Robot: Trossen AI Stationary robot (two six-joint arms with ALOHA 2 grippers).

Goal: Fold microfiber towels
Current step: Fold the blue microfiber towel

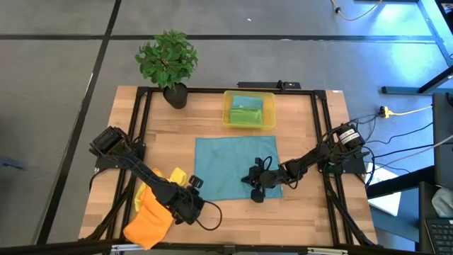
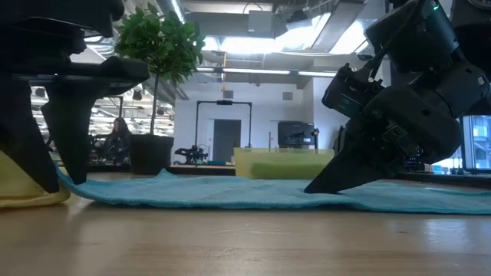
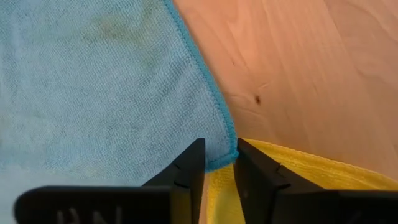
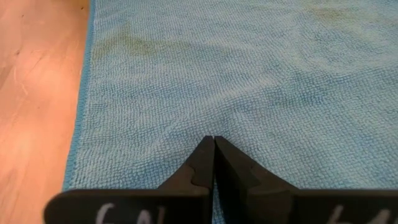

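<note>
A teal-blue microfiber towel [image 1: 233,166] lies spread flat on the middle of the table. My left gripper [image 3: 219,155] points steeply down at the towel's near left corner [image 3: 225,158]. Its fingers stand a narrow gap apart on either side of that corner, which lies over a yellow towel [image 3: 298,171]. My right gripper [image 4: 213,142] is shut on the teal towel near its near edge, slanting down from the right. An orange towel [image 1: 147,223] lies heaped at the near left, beside the yellow towel [image 1: 173,176]. My left gripper has the teal towel's corner lying flat in the gap between its fingers [image 3: 186,171]; whether they touch it I cannot tell. My right gripper has its shut fingertips on the towel's top face [image 4: 213,127], a little in from the edge. Creases in the cloth run toward the tips. The fingers slant down from the table's right side. The towel stays flat on the table.
A translucent yellow bin [image 1: 249,110] with a green towel inside stands at the far middle. A potted plant [image 1: 168,64] stands at the far left corner. Bare wood lies to the right of the teal towel and along the near edge.
</note>
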